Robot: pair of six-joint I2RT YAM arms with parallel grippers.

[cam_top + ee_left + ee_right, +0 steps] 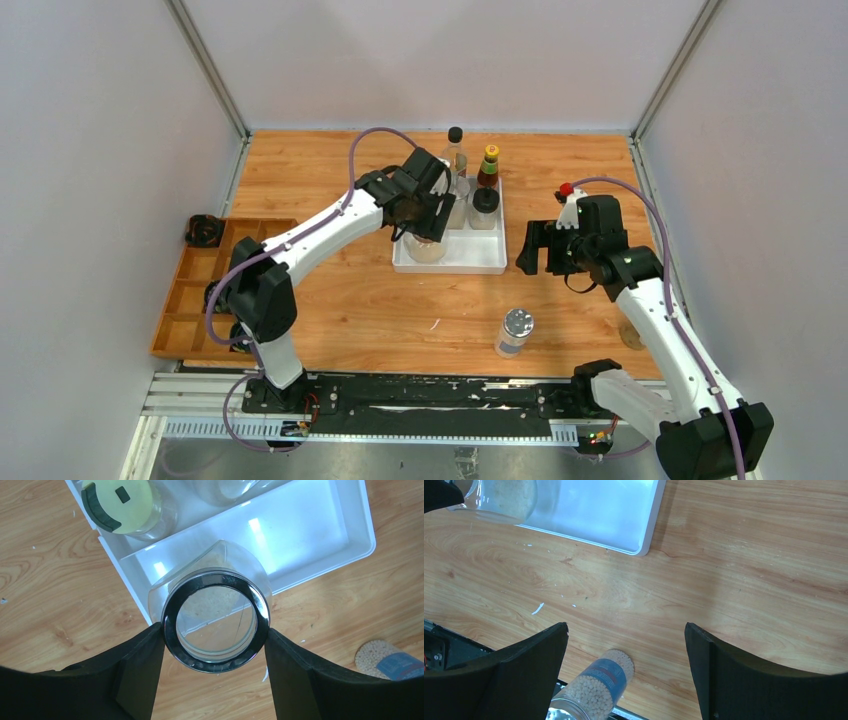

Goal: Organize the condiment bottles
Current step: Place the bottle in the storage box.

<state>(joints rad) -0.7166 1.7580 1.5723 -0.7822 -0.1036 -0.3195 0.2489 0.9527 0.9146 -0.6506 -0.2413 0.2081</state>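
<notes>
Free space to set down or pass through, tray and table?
Free: tray's front-right, beside the glass jar held by the left gripper; bare table between tray and the blue-labelled jar. Crowded: tray's back row of bottles.

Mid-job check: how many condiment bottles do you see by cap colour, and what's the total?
Black caps: 2, tall bottle, short jar
Yellow caps: 2, sauce bottle, wide-lidded jar
Silver caps: 2, held jar, table jar
Total: 6 visible; others may be hidden.
</notes>
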